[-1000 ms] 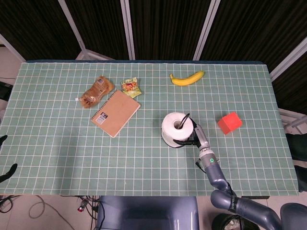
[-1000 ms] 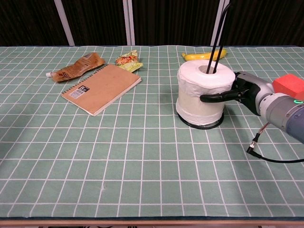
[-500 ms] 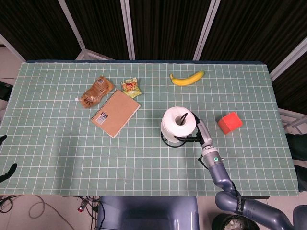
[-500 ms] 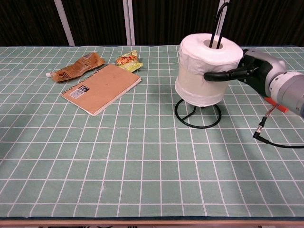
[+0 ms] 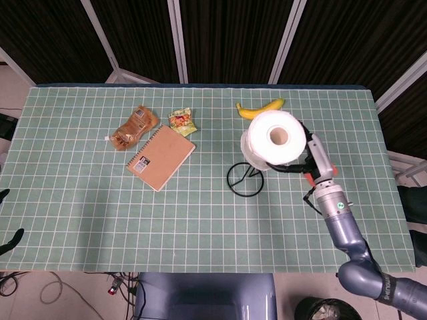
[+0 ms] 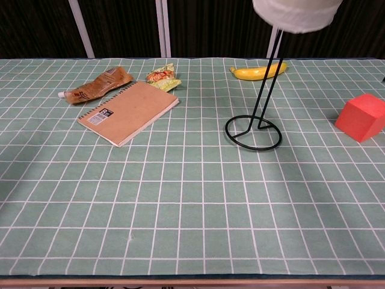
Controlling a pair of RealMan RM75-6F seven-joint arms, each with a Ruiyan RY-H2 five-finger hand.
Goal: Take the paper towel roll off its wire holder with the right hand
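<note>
Head view: bench (image 5: 80, 220) wide, green grid cover, mostly bare along near side and across left half. Right robot hand (image 5: 308, 159) wrapped around paper towel roll (image 5: 275, 140), gripping it from the right side, roll lifted high. Chest view shows only the roll's bottom edge at top of frame, wire holder (image 6: 257, 120) post running up toward it; can't tell there whether post tip is out of the core. Head view shows core hole open, no wire visible inside, so likely at or just past the tip. Holder base ring flat on bench, upright.

Step in hand: lift-off, nearly complete. Next move probably calls for a bit more straight-up travel, then sideways clear of the post; tilting early risks snagging the core and tipping the holder.

Room: notebook (image 5: 161, 157) well left of holder. Red block (image 6: 361, 117) right of holder, close under the arm's path. Banana (image 5: 259, 109) just behind the roll near far edge. Snack packets (image 5: 134, 127) far left. Open bench in front of holder best for set-down. Left robot hand seen only at far left edge of head view.
</note>
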